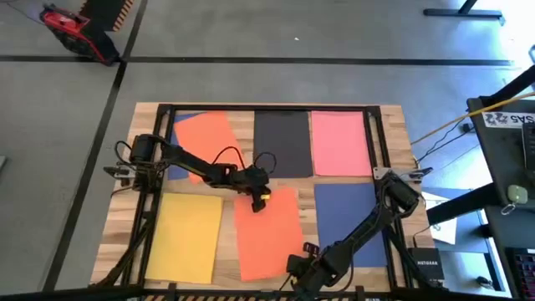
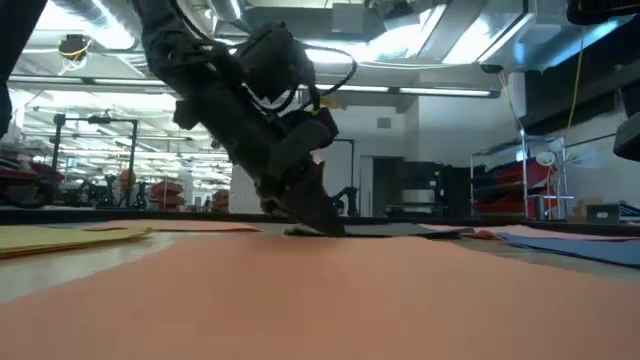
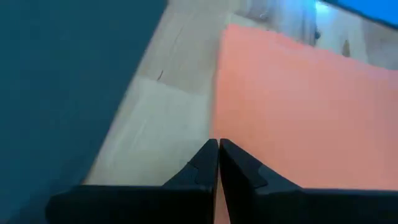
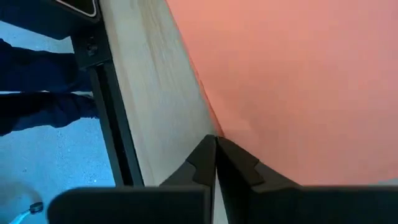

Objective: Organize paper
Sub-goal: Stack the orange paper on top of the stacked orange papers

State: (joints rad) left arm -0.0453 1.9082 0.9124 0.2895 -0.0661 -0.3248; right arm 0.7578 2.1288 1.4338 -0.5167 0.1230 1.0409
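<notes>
Two orange sheets among paper on wooden table (image 1: 393, 117); front orange sheet (image 1: 272, 238) lies centre-front, skewed, between yellow sheet (image 1: 185, 237) and blue sheet (image 1: 351, 221). Left gripper (image 1: 257, 201) pressed at its far corner, fingers closed, gripping nothing visible. Right gripper (image 1: 294, 269) at its near edge, fingers closed, empty.

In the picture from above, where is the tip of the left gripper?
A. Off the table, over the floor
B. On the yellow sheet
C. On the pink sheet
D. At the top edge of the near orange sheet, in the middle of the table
D: in the high view the left gripper sits at the top edge of the near orange sheet, far from the yellow sheet and the pink sheet.
</notes>
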